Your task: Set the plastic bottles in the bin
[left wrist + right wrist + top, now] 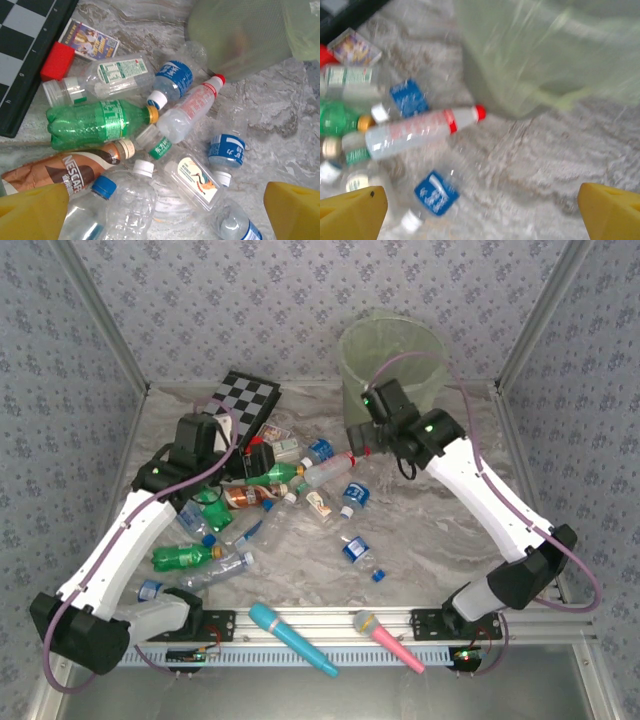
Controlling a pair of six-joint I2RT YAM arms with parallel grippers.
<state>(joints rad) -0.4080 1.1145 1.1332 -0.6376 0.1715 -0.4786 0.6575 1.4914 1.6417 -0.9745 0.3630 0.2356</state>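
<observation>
Several plastic bottles lie in a heap on the marble table: a green one (95,122), a brown Nescafe one (65,167), a clear red-capped one (192,107) (415,131) (325,472), and blue-labelled ones (172,82) (436,192) (355,495). My left gripper (162,220) (255,455) hangs open over the heap, above a clear white-capped bottle (132,200) and a bird-label bottle (197,182), holding nothing. My right gripper (480,215) (357,438) is open and empty over bare table by the pale green bin (392,355) (545,50). That view is blurred.
A folded chessboard (245,400) lies at the back left, with a red block (57,60) and a card (90,40) beside it. A cyan microphone (290,638) and a pink microphone (385,638) rest at the front rail. Patterned walls close in three sides.
</observation>
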